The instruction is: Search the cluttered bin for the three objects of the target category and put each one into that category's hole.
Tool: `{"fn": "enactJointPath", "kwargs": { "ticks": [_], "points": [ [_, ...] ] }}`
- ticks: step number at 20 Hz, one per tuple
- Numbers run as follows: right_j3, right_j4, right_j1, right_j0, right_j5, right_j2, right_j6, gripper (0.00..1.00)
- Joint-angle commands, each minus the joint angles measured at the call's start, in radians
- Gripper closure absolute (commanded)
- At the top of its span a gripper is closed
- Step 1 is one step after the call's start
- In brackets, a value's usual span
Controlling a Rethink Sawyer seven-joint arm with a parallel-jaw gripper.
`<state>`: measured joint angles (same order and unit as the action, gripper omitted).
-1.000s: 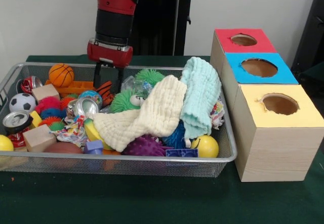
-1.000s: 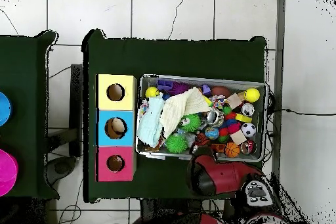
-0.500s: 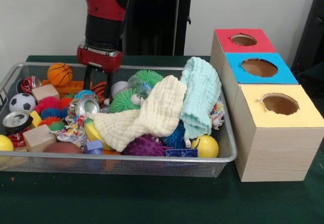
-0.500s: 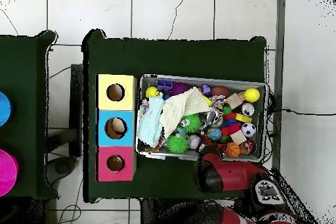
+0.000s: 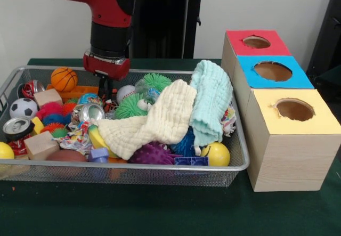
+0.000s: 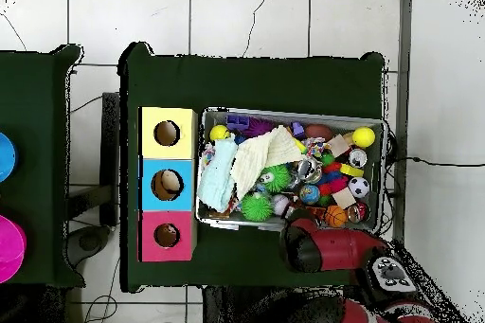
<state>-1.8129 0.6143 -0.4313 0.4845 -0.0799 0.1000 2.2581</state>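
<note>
1. Green cloth covers the table point(image 5: 160, 209); a pale wall stands behind, and the overhead view shows white floor tiles around it.
2. No brand, label or writing can be read on anything.
3. A red and black arm point(image 5: 109, 12) comes down over the bin's far side.
4. The bin point(image 5: 176, 165) is a shallow silver wire-mesh basket with a rounded rim, sitting on the cloth just beside the box point(image 5: 287, 156); in the overhead view the bin point(image 6: 384, 163) lies to the right of the box.
5. The box is pale wood with three round holes in a row: a yellow surround nearest the camera, blue in the middle, and the red-surround hole point(image 5: 256, 42) farthest back.
6. A cream cloth point(image 5: 154, 121) and a mint cloth point(image 5: 210, 100) lie draped over the toys.
7. A basketball point(image 5: 64, 79) sits at the far left of the bin.
8. The gripper point(image 5: 106, 94) is low among the clutter; its fingers look drawn close together, but whether they grip anything cannot be told.
9. An orange figure with black stripes lies in the clutter at the gripper's fingers.
</note>
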Motion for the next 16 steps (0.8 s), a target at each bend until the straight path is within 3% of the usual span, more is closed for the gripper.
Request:
{"fn": "enactJointPath", "kwargs": {
  "ticks": [1, 6, 12, 16],
  "points": [
    [0.011, -0.008, 0.135, 0.004, 0.239, -0.101, -0.034, 1.0],
    [-0.025, -0.009, 0.043, -0.024, 0.247, -0.081, -0.031, 1.0],
    [-0.124, 0.003, -0.265, -0.137, 0.225, 0.03, -0.011, 1.0],
    [-0.148, 0.03, -0.376, -0.172, 0.215, 0.061, -0.02, 1.0]
  ]
}}
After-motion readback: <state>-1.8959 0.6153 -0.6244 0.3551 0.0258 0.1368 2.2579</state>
